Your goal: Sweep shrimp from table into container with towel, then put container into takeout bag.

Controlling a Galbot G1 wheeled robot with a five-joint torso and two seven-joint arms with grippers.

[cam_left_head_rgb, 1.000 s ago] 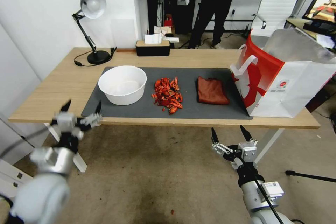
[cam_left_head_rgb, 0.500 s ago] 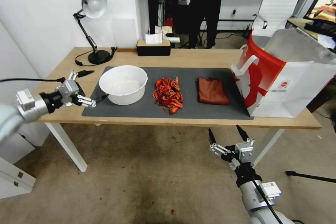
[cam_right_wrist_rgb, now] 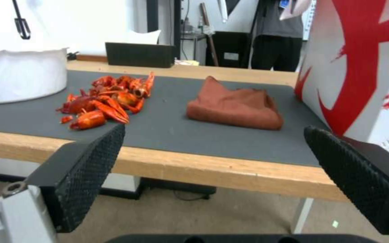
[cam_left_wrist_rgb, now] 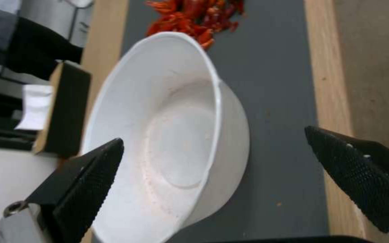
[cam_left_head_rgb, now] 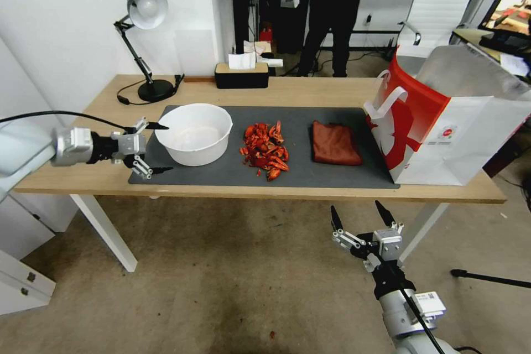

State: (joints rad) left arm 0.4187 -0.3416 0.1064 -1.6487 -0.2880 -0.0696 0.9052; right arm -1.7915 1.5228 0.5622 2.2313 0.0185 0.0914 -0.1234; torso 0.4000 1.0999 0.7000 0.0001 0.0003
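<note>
shrimp: I see the heap of red shell pieces point(cam_left_head_rgb: 265, 152) mid-way along the dark grey mat point(cam_left_head_rgb: 298, 177), between the bowl and the cloth, touching neither
container: the white plastic bowl point(cam_left_head_rgb: 193, 133) stands upright and empty on the mat's left end, just beside the heap
towel: the rust-red cloth point(cam_left_head_rgb: 335, 144) lies folded on the mat, near the bag and untouched
takeout bag: the red and white paper bag point(cam_left_head_rgb: 442, 121) stands open at the right end of the counter point(cam_left_head_rgb: 83, 121)
left end effector point(cam_left_head_rgb: 152, 148): I have it level with the bowl's outer side, fingers spread wide but not yet around the wall, holding nothing
right end effector point(cam_left_head_rgb: 359, 215): hovering just in front of the counter's front edge, fingers wide apart, empty
risk: I judge the bowl light; a finger catching its wall before both sides meet could shove it into the heap and scatter pieces, or tip it
risk two: the heap sits close to the front edge, so a loose sweep could drop pieces to the floor
left wrist view: shows the bowl's bare inside point(cam_left_wrist_rgb: 176, 135) and the gap to each fingertip
right wrist view: shows the cloth's point(cam_right_wrist_rgb: 235, 108) humped fold and the heap's point(cam_right_wrist_rgb: 106, 101) low height, seen from counter level
</note>
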